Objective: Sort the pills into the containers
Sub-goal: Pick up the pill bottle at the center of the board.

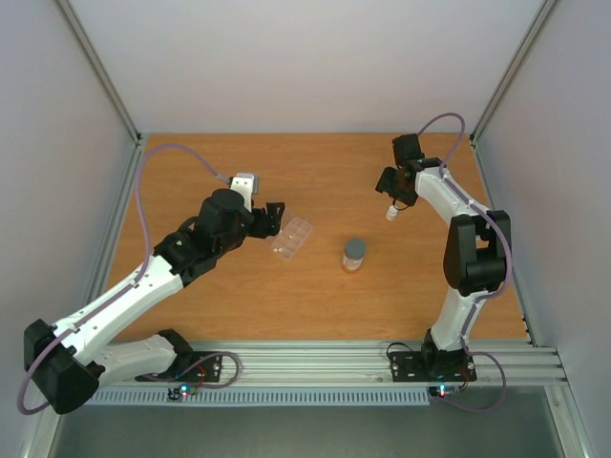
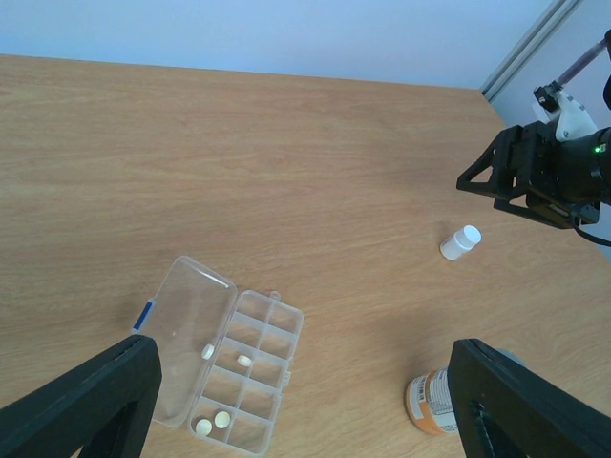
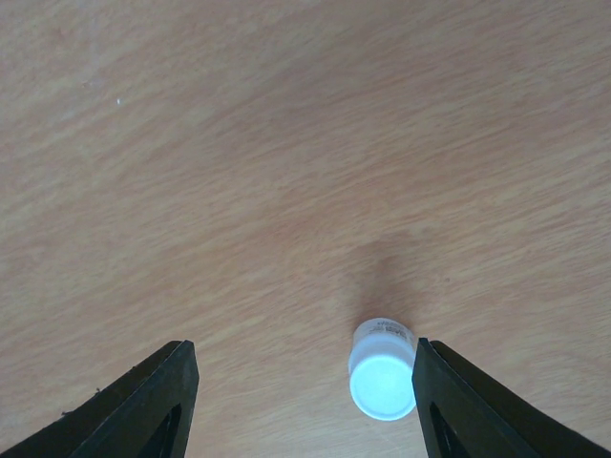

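On the table [image 2: 286,143] just beside the left jaws, the open pill box [image 2: 272,329] has a few white pills [image 2: 221,419] in its cells, so prob early-ish imo, w/ left jaws & right jaws both spread, holding nothing, the right over a small white bottle [image 3: 383,382].

The top camera looked down from far above the white bottle [image 1: 391,212]. The left wrist camera faced the white bottle [image 2: 460,241] obliquely from well away, past the pill box [image 2: 191,324]; the right wrist camera hung close over the white bottle [image 3: 382,370], shared by all three
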Tool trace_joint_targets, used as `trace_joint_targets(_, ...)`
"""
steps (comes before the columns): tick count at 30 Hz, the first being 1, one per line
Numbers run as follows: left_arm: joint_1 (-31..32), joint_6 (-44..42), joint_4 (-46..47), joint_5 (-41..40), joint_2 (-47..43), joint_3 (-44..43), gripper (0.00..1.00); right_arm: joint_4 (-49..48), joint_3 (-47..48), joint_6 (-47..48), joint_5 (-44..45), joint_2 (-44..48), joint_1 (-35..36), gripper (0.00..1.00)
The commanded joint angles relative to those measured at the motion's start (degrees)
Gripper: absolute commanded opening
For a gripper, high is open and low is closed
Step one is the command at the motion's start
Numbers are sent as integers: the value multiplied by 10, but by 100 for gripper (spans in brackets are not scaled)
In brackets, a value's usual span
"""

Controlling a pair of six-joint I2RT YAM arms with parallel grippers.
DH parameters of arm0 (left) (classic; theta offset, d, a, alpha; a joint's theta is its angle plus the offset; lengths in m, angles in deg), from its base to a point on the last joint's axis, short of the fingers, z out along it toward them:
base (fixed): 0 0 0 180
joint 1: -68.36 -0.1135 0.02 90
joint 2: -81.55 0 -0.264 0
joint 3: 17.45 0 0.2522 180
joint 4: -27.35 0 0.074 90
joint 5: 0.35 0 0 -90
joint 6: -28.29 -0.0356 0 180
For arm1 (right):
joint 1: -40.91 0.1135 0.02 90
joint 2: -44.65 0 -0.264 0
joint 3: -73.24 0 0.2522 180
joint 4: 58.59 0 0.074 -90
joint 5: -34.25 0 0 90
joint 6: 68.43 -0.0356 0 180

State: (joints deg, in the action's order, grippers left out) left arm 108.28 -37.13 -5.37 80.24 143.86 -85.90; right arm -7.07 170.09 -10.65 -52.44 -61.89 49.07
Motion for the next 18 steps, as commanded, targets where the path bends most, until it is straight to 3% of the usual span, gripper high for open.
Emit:
trace_joint_targets(1, -1, -4, 42, -1, 6, -7, 84, 17, 1, 16, -10, -9, -7, 64)
trace_joint_targets(4, -1, -1, 46, -1, 8, -2, 84, 17, 1, 21, -18, -17, -7, 57)
trace_joint_targets(18, -1, -3, 49, 0, 13, 3, 84, -3, -49, 23, -18, -22, -13, 61)
